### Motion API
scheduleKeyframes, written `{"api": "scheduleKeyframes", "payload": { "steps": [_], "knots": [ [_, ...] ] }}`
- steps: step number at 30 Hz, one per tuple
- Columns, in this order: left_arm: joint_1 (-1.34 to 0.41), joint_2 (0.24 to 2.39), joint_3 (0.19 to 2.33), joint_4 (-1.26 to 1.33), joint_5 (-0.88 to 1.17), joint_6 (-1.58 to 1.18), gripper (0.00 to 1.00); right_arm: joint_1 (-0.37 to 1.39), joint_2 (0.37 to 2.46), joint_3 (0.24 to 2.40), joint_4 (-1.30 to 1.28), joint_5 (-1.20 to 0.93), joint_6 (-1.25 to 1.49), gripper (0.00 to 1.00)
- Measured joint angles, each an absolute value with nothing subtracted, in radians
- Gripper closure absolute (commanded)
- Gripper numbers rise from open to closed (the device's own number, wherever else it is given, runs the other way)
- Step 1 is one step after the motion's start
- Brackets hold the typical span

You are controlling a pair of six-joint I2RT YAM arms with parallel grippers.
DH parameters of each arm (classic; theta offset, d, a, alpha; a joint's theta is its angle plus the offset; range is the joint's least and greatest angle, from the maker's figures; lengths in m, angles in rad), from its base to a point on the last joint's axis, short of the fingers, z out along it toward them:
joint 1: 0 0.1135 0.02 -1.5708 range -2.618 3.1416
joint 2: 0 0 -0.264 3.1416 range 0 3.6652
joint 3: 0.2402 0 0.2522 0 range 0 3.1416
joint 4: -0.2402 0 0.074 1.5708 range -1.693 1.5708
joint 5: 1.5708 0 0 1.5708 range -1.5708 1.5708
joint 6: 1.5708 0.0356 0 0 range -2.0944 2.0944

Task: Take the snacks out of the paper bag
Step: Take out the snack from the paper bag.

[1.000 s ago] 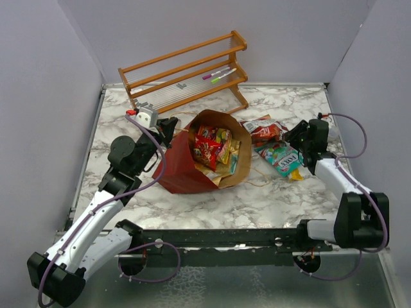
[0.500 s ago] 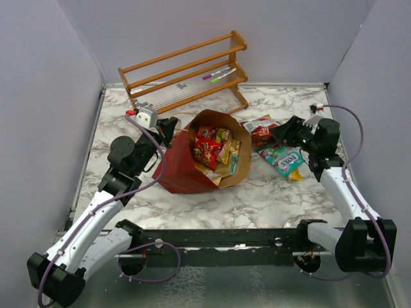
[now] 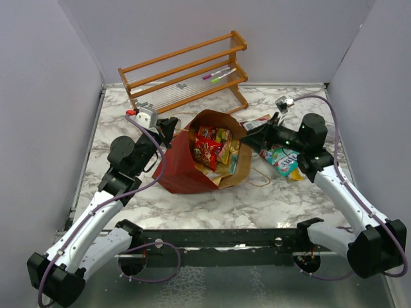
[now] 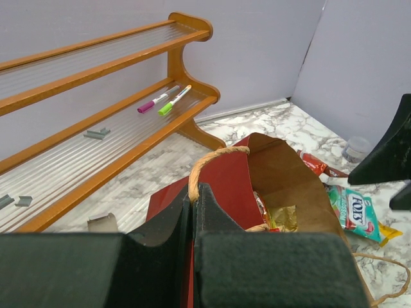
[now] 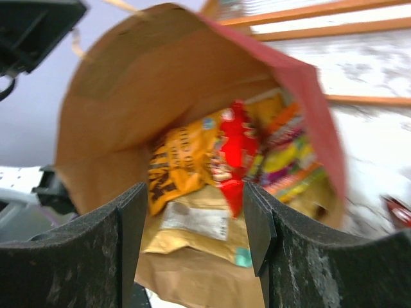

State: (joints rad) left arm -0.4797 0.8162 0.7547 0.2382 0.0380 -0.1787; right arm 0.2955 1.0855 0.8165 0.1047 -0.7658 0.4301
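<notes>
We find paper bag mid-worktop, snacks in its mouth. left fingers pinched on bag handle; right fingers spread, empty, at mouth. We judge packets light, crinkly, slippery: pinch crimped edge.

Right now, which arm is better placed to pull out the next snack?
Right. The right gripper is open at the paper bag's mouth, facing the snacks; the left gripper is shut on its handle.
</notes>
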Motion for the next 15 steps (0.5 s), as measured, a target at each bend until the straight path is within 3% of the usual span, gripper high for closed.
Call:
{"api": "scheduleKeyframes", "payload": {
  "steps": [8,15],
  "knots": [
    [-0.48,0.816,0.755,0.238,0.039,-0.181,1.0,0.584,1.209,0.836,0.146,-0.506,0.486,0.39],
    [-0.48,0.816,0.755,0.238,0.039,-0.181,1.0,0.664,1.333,0.837,0.162,-0.171,0.609,0.37]
  ]
}}
